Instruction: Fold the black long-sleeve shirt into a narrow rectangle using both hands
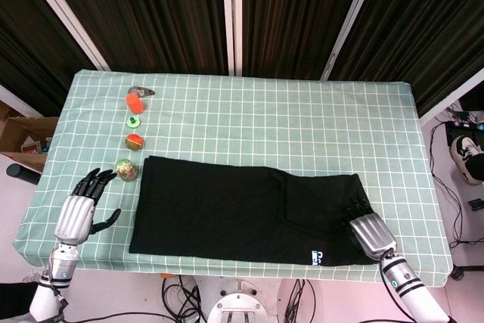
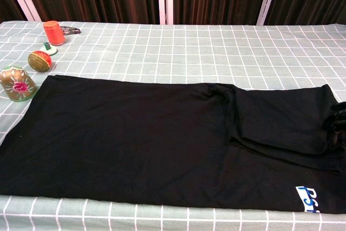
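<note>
head view showed the black shirt (image 1: 246, 213) lying lengthwise across the lower middle of the frame. the right hand (image 1: 370, 234) rested over its lower-right end, grip unclear; the left hand (image 1: 79, 213), fingers spread and holding nothing, sat just off its left edge.

i see the black shirt (image 1: 242, 213) as soft matt cloth, smooth with a few low creases, a small glossy printed label (image 2: 309, 198) near its hem. the tablecloth (image 1: 302, 126) looks like matt woven fabric with a white grid. both hands, left hand (image 1: 76, 217) and right hand (image 1: 370, 231), show brushed silvery metal backs and black plastic fingers (image 1: 94, 183).
</note>
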Available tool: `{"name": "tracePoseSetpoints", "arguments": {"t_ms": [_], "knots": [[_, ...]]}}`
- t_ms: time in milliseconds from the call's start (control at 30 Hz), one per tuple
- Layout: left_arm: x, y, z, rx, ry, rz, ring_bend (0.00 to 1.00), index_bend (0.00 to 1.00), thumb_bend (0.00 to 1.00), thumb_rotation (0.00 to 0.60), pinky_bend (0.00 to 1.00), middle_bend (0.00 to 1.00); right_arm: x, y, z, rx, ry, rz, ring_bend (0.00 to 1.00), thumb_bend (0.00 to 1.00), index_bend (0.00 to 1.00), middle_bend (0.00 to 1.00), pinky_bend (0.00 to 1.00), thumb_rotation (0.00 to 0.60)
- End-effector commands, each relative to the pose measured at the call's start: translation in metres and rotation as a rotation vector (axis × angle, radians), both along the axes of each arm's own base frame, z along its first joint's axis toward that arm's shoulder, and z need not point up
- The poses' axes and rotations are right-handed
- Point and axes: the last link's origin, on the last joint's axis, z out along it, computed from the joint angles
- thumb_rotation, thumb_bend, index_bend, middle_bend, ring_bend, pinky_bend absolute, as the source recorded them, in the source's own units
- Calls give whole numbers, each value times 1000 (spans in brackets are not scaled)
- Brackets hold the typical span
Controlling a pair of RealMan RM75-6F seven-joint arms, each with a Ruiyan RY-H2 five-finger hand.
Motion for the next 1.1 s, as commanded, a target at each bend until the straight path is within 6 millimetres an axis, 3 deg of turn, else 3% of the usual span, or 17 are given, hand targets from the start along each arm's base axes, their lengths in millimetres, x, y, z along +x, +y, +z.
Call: {"name": "tracePoseSetpoints", "arguments": {"t_ms": [33,167,400,533,700,1100], "knots": [[8,17,10,-18,73,-62,74,146,246,600,189,130,-1,3,6,25,9,-8,29,361,124,175,200,600],[12,35,9,-77,184,-126,73,157,247,600,189,130,9,-2,30,-57,-61,32,29,334,12,152,221,600],[9,63,-2,-161,431,-196,73,161,262,600,185,122,34,-14,102,-340,-212,158,30,305,11,152,236,600],[4,71,-7,-202,472,-187,64,157,262,600,181,108,42,-17,128,-410,-205,184,30,228,11,152,236,600],[-6,76,-16,-232,514,-167,61,147,208,600,174,98,46,-18,138,-431,-206,183,29,195,11,150,236,600],[-16,72,-37,-246,490,-169,61,145,98,600,164,96,36,-13,126,-412,-225,143,29,186,11,145,238,600]]}}
